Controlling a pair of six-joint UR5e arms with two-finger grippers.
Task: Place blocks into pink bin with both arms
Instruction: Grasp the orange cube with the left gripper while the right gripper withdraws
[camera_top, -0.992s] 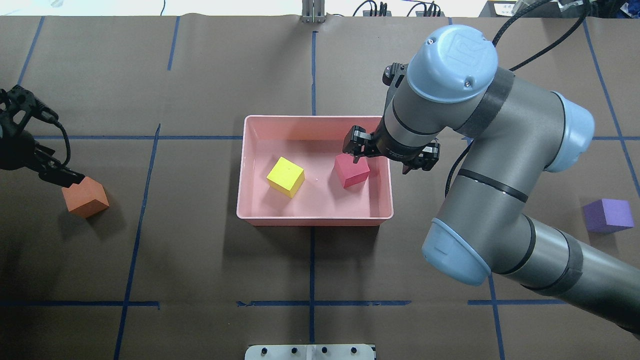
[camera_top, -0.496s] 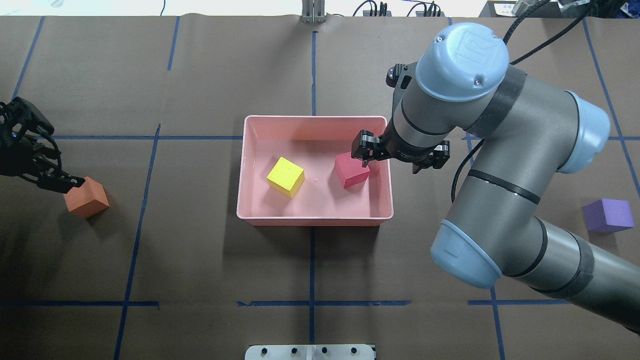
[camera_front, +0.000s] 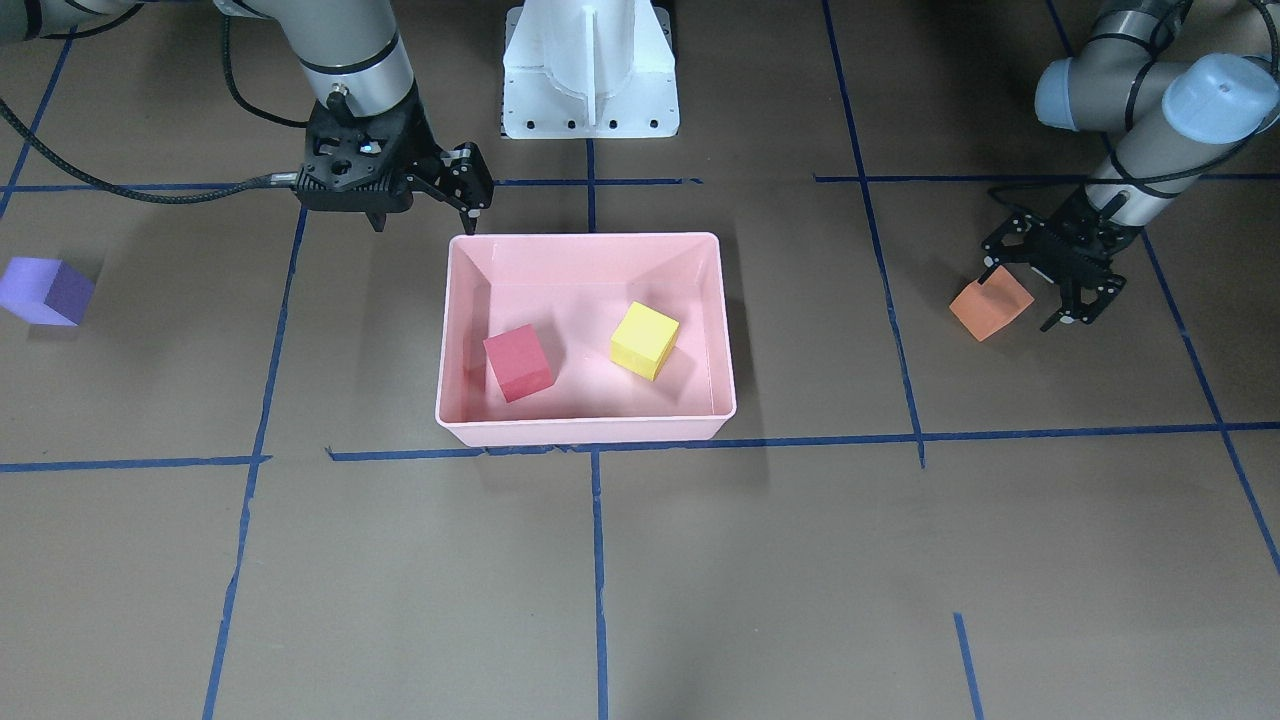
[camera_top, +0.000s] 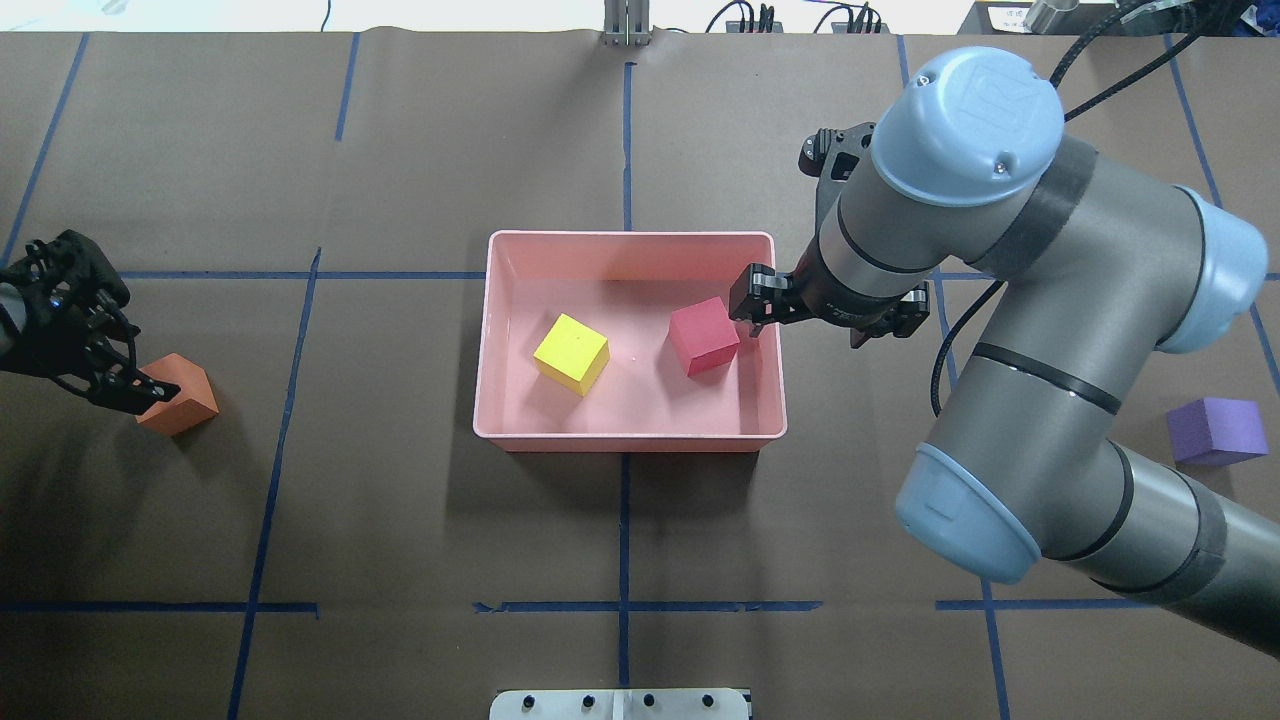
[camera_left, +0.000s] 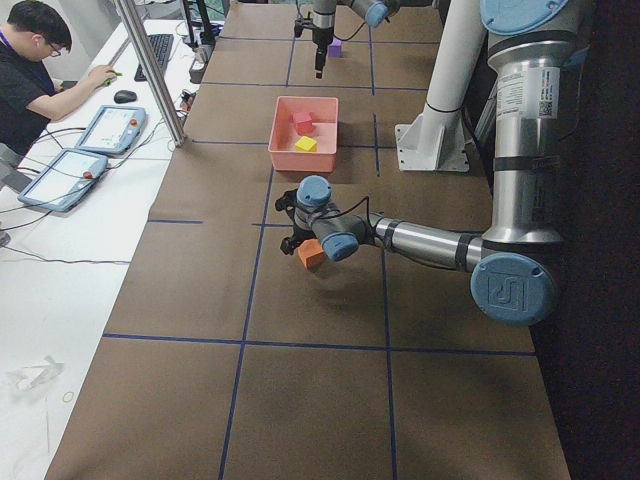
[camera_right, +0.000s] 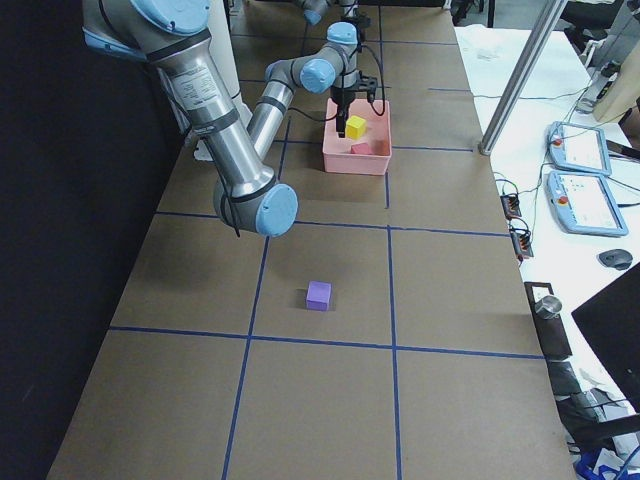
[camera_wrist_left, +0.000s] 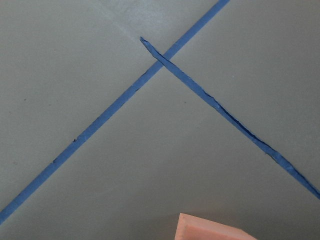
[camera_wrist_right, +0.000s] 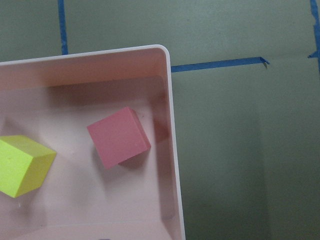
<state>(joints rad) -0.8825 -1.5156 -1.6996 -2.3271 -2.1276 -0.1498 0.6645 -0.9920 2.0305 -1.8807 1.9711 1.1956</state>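
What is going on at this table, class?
Foam blocks are being put into the pink bin. The yellow-green block and red block lie inside. The right end effector hangs open and empty by the bin's edge near the red block. The left end effector is open at the orange block on the table. The purple block lies untouched on the table.

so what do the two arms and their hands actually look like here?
The right arm and left arm are grey-silver round tubes with pale blue domed joint caps and dark bands at the joints; one cap carries an embossed logo. The right hand and left hand are black, two-fingered, with skeletal linkages. A black cable trails to the right hand.
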